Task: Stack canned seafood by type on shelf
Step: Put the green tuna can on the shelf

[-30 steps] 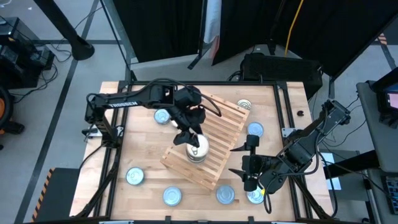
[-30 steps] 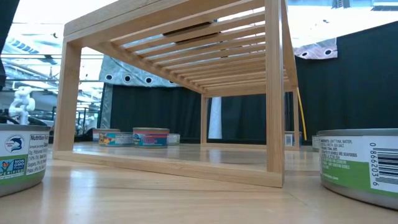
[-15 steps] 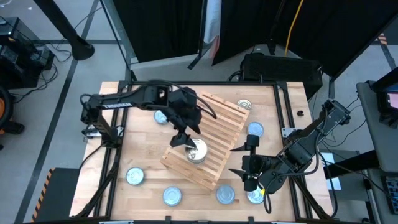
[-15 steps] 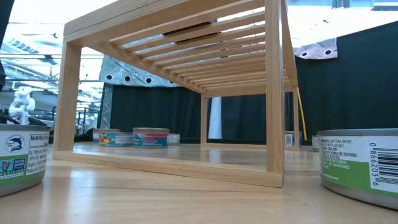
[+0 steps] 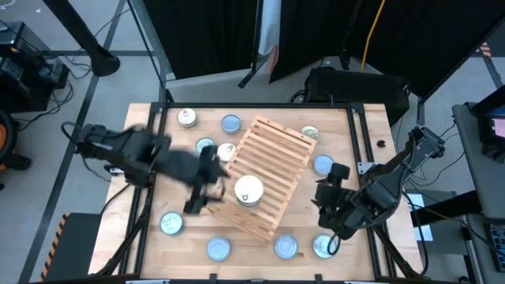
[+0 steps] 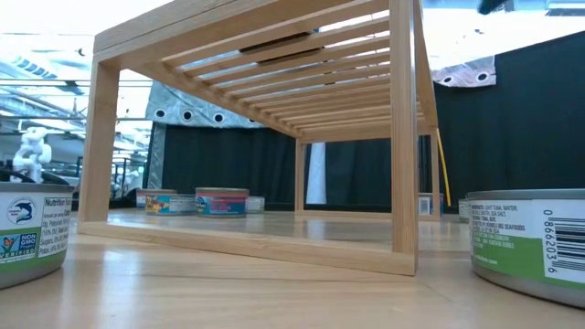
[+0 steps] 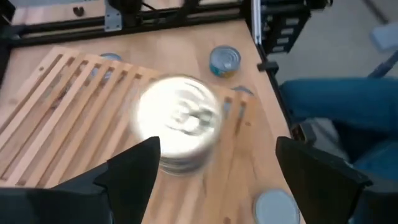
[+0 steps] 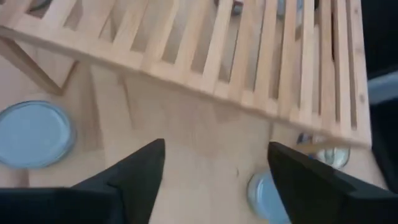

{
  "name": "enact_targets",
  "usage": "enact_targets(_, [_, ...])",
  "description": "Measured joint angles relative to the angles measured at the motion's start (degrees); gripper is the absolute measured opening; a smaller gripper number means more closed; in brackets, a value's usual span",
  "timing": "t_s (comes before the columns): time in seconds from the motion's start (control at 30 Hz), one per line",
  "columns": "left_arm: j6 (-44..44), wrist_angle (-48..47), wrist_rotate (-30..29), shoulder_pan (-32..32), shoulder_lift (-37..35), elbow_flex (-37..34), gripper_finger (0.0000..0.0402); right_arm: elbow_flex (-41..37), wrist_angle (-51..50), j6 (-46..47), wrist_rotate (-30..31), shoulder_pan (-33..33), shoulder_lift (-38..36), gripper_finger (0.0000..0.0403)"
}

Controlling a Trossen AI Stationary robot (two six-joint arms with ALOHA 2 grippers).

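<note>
The light-wood slatted shelf (image 5: pixel 272 177) stands aslant in the middle of the table. A short stack of tins with a white pull-tab top (image 5: pixel 248 190) rests on its slats near the left end; it also shows in the left wrist view (image 7: pixel 179 121). My left gripper (image 5: pixel 205 186) is open and empty, left of the shelf and facing the stack (image 7: pixel 214 180). My right gripper (image 5: pixel 325 193) is open and empty, off the shelf's right near side (image 8: pixel 214 180). Loose tins, blue-topped (image 5: pixel 205 147) and white-topped (image 5: pixel 226 151), lie flat on the table around the shelf.
A silver-topped tin (image 5: pixel 310 134) sits at the shelf's far corner, and a blue one (image 5: pixel 322 164) lies to its right. Several tins line the near edge (image 5: pixel 218 249), and two stand close to the low camera (image 6: pixel 27 228). Two more lie at the far left (image 5: pixel 187 117).
My left gripper has drawn back fast from the stack on the shelf toward the table's left edge. The stack stays where it was. My right gripper has shifted a little toward the right and far side and has turned.
</note>
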Motion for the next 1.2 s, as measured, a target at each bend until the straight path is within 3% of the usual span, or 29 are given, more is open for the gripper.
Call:
enact_targets(0.17, [-6.11, -0.12, -17.69, -13.56, 0.57, -1.56, 0.0327, -1.51, -5.37, 10.91, 0.33, 1.95, -0.02, 0.0199])
enact_targets(0.33, [-15.89, -0.38, -37.79, -24.11, 1.29, -7.67, 0.0327, -8.76, -10.07, 20.65, 0.63, 1.81, -0.73, 0.0094])
enact_targets(0.47, [-22.78, -0.56, -47.46, -28.7, 1.36, -14.73, 0.0327, -16.6, -9.62, 26.13, 0.67, 1.04, -3.01, 0.0013])
enact_targets(0.6, [-26.71, -0.56, -49.43, -29.44, 1.36, -20.32, 0.0327, -24.89, -5.83, 33.4, -0.07, -1.41, -8.68, 0.0007])
enact_targets(0.7, [-28.35, -0.48, -49.61, -29.39, 1.37, -22.6, 0.0327, -31.54, 2.7, 32.96, -4.25, -4.3, -13.76, 0.0002])
enact_targets(0.87, [-26.67, -0.52, -50.74, -29.14, 1.34, -23.41, 0.0327, -40.88, 13.15, 35.03, -4.49, -8.38, -20.53, 0.0001])
enact_targets(1.2, [-26.87, -0.5, -51.24, -29.14, 1.33, -23.41, 0.0327, -46.97, 20.17, 34.31, -7.52, -16.62, -21.07, 0.0])
